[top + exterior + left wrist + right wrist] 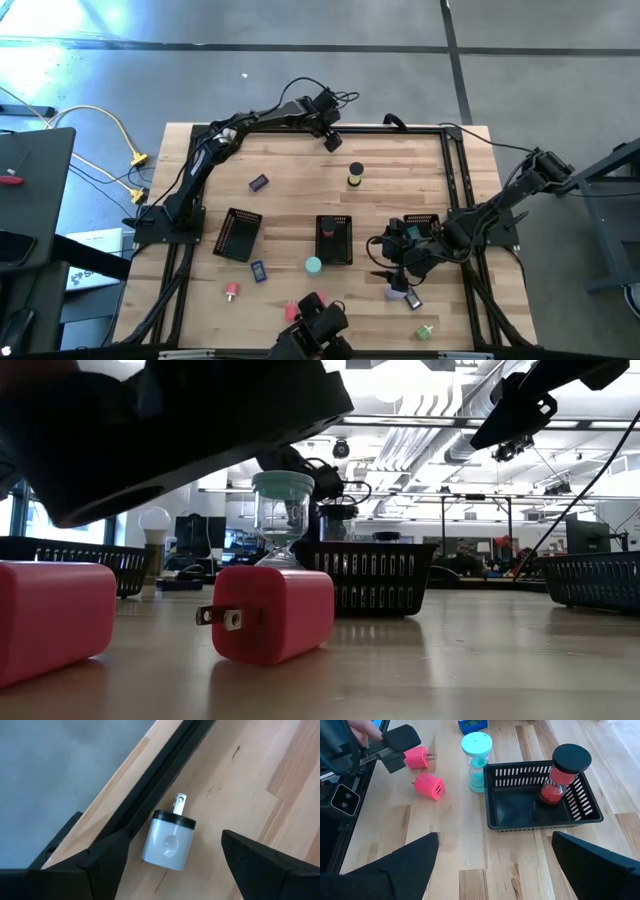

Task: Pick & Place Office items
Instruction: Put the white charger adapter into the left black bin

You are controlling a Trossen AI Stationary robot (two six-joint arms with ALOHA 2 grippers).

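Wooden table (400, 170), left fingers (170, 865) spread over white charger (168, 840), far edge.

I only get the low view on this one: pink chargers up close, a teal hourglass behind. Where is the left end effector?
Observer: The left end effector is open over a white charger lying beside the black frame rail at the table's edge.
Operator: Is the teal hourglass inside a tray?
Observer: No, the teal hourglass stands on the wood just outside the black mesh tray.
Operator: Is anything in that tray?
Observer: A red hourglass with a black cap stands inside, and the open right end effector faces it.
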